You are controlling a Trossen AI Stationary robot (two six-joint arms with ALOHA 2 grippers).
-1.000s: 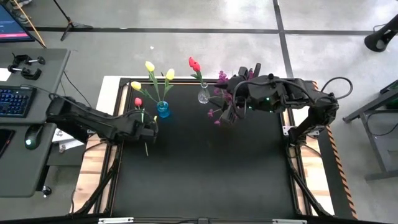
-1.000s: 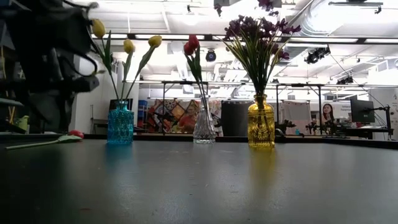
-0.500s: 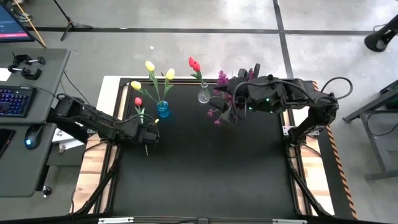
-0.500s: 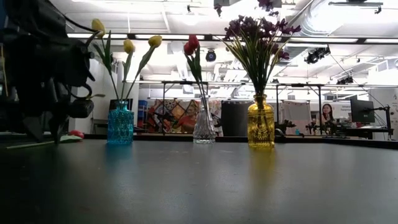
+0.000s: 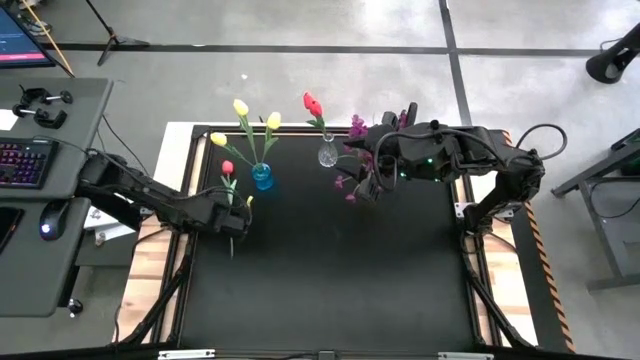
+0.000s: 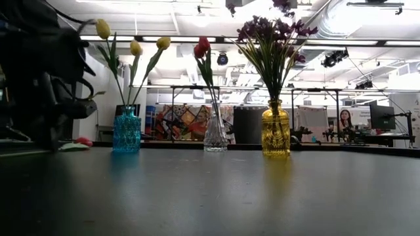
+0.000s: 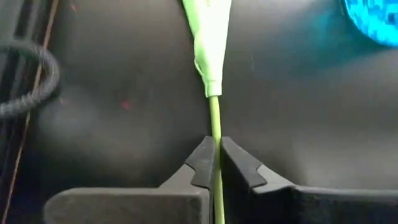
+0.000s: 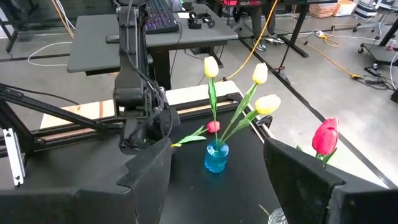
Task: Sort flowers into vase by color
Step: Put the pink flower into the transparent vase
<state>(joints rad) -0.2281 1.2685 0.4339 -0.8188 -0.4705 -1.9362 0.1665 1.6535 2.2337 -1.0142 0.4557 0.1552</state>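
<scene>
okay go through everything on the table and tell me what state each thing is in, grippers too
Left gripper: shut on the red tulip's stem.
Red tulip: lying on the table, left of the blue vase.
Blue vase: upright, three yellow tulips in it.
Clear vase: upright, one red tulip in it.
Yellow vase: upright, purple flowers in it.
Right gripper: open, holding nothing.

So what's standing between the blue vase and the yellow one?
The clear glass vase with one red tulip stands between the blue vase and the yellow vase, apart from both. The low view shows it best.
</scene>
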